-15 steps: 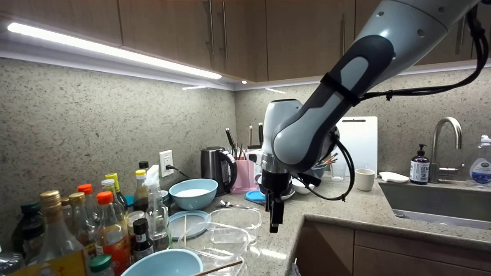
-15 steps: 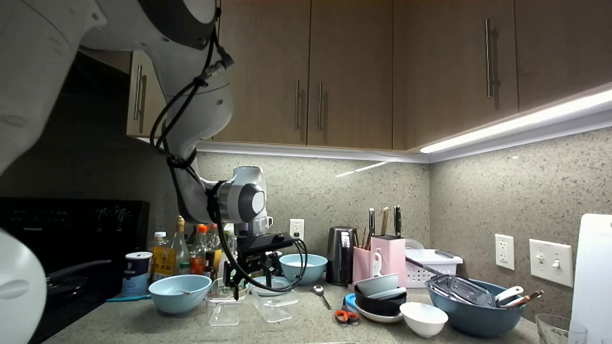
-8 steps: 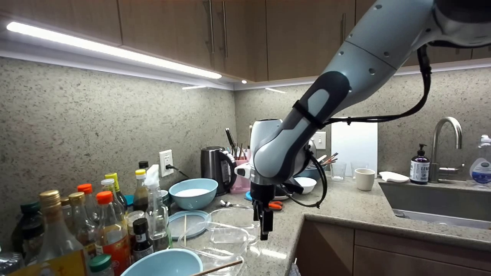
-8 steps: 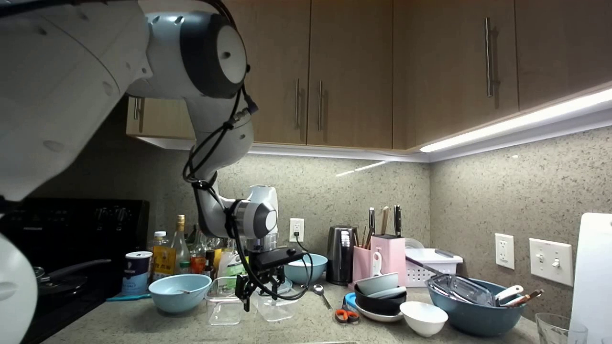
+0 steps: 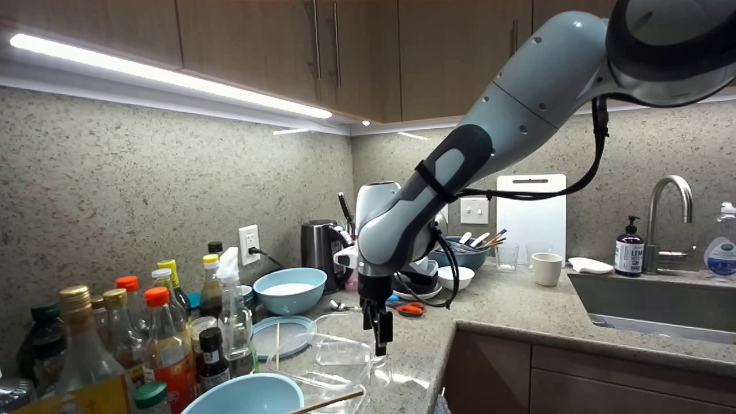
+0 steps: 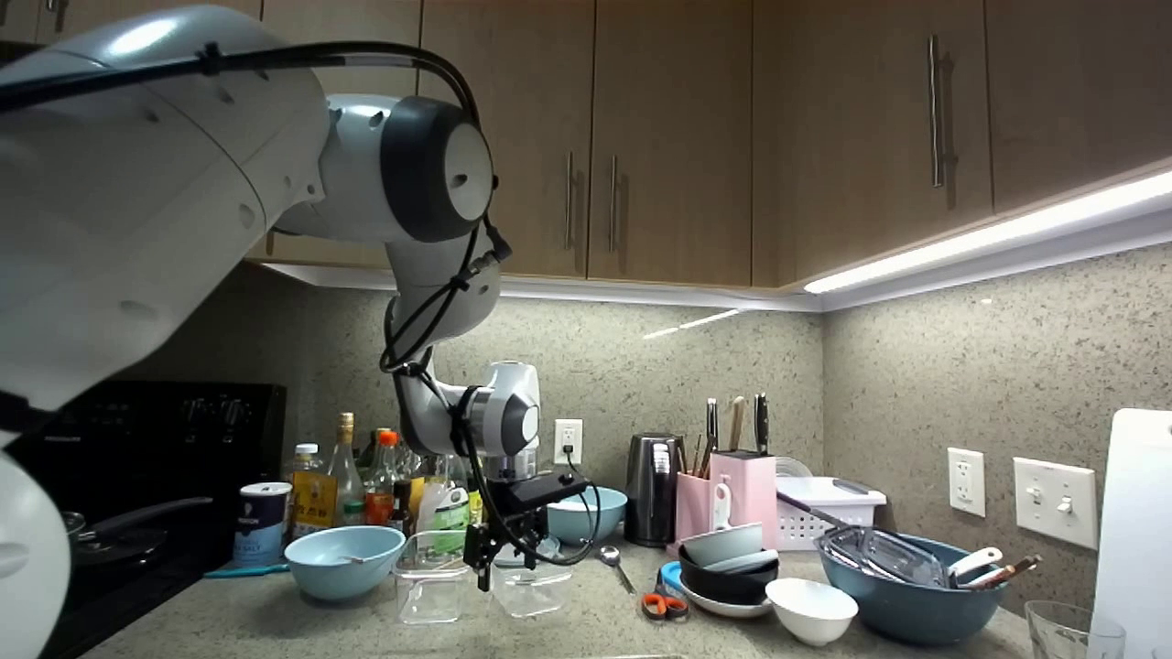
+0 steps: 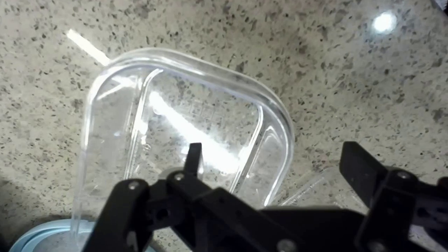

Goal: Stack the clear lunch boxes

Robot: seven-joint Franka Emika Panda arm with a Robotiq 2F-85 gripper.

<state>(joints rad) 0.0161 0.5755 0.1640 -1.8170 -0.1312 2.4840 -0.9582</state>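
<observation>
Nearest: pale-blue round bowl [image 5: 244, 397]. Beyond, two shallow clear plastic lunch boxes [image 5: 328, 368], side by side on speckled grey stone counter [image 5: 414, 345]. Black two-fingered gripper [image 7: 271, 157] near one box's rim, fingers [image 7: 362, 171] spread wide. Farther back: dark metal kettle [image 5: 317, 253].

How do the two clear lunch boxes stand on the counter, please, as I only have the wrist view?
Observer: In an exterior view, the picture-left lunch box and the picture-right lunch box stand side by side, their bases apart on the counter.
Operator: Thank you; what is beside them on the picture-left side there?
Observer: A light-blue bowl, next to the picture-left lunch box.
Operator: And is anything sharp lying on the opposite side?
Observer: Yes, orange-handled scissors lie on the counter, to the right of the picture-right lunch box in that view.
</observation>
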